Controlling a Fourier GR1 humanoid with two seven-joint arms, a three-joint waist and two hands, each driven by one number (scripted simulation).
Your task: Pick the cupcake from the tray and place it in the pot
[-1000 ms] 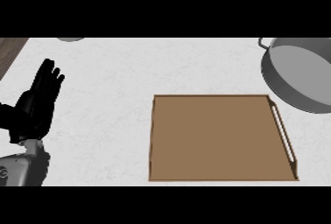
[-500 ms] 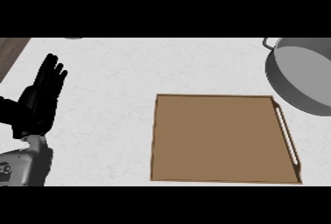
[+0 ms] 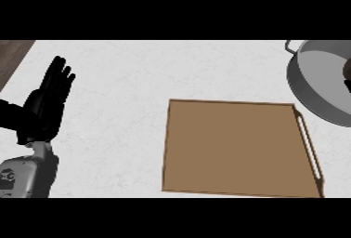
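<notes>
The brown tray [image 3: 237, 148] lies flat on the white counter at centre right, and no cupcake shows on it. The grey pot [image 3: 319, 88] stands past the tray's far right corner, cut off by the picture's right edge. Over the pot's inside, at that edge, is a small black shape [image 3: 347, 76], which looks like part of my right hand; too little of it shows to tell more. No cupcake is visible anywhere. My left hand [image 3: 44, 109] rests open at the far left, fingers up, well apart from the tray.
The white counter [image 3: 123, 69] stretches between my left hand and the tray. A strip of dark wood floor [image 3: 10, 56] shows past the counter's left edge at the top left.
The tray and pot have slid right in the picture, so less of the pot shows. The black shape at the pot's right side is new. My left hand stays still.
</notes>
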